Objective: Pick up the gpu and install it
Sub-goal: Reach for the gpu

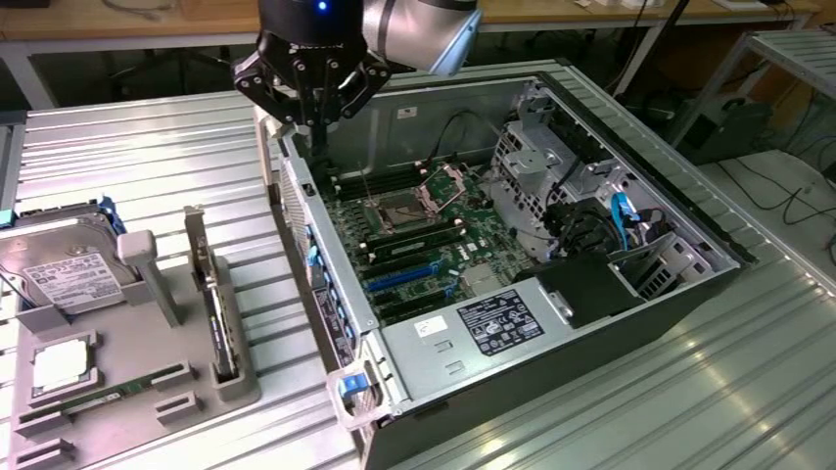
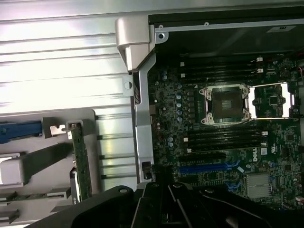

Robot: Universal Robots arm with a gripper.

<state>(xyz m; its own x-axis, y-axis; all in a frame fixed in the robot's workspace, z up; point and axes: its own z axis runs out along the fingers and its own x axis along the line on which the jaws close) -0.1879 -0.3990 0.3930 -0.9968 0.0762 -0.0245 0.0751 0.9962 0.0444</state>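
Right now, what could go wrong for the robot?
1. The gripper is shut and hangs right above the case wall. Going down from there could bump it.
2. The gpu stands on its thin edge in a holder. A crooked grab might tip or jam it.
3. The socket lies open near the slots. A swinging card could scrape it.

**A Ridged Metal Table and Two Things on It**

The table is silver with long ridges. A big open computer case lies on its side, from the middle out to 3 o'clock. A grey holder sits flat at 8 o'clock, near the case.
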